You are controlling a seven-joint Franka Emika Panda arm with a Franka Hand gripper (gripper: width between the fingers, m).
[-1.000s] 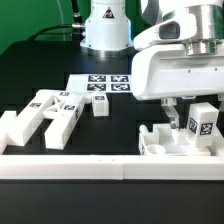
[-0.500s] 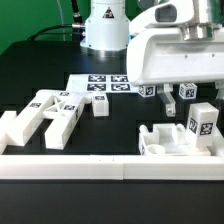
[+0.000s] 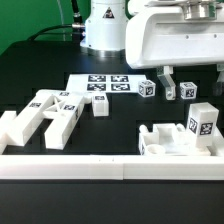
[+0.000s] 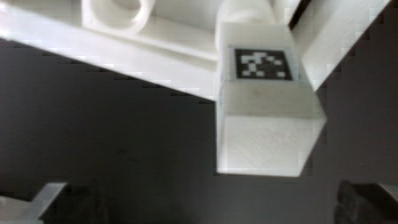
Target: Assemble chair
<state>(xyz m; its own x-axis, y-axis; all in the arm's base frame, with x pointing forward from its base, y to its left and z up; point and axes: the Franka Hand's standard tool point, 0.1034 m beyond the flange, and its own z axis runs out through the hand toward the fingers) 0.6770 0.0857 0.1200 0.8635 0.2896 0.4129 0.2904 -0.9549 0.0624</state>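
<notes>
The chair's partly joined white pieces (image 3: 170, 140) lie at the exterior view's right, with a tagged post (image 3: 203, 122) standing upright on them. My gripper (image 3: 192, 80) hangs open well above that group, with nothing between its fingers. In the wrist view the tagged post (image 4: 267, 90) points toward the camera, and the dark fingertips (image 4: 36, 205) show far apart at the picture's lower corners around my open gripper (image 4: 205, 208). Several loose white chair pieces (image 3: 45, 115) are piled at the exterior view's left. Two small tagged blocks (image 3: 147, 89) sit behind the group.
The marker board (image 3: 105, 84) lies flat at the back centre, in front of the arm's base (image 3: 103, 30). A small white block (image 3: 99, 105) stands just in front of it. A long white border rail (image 3: 110, 165) runs along the table's front edge.
My gripper has risen straight up from beside the tagged post and stayed open. The two small blocks behind it have come into sight. No piece has moved.
</notes>
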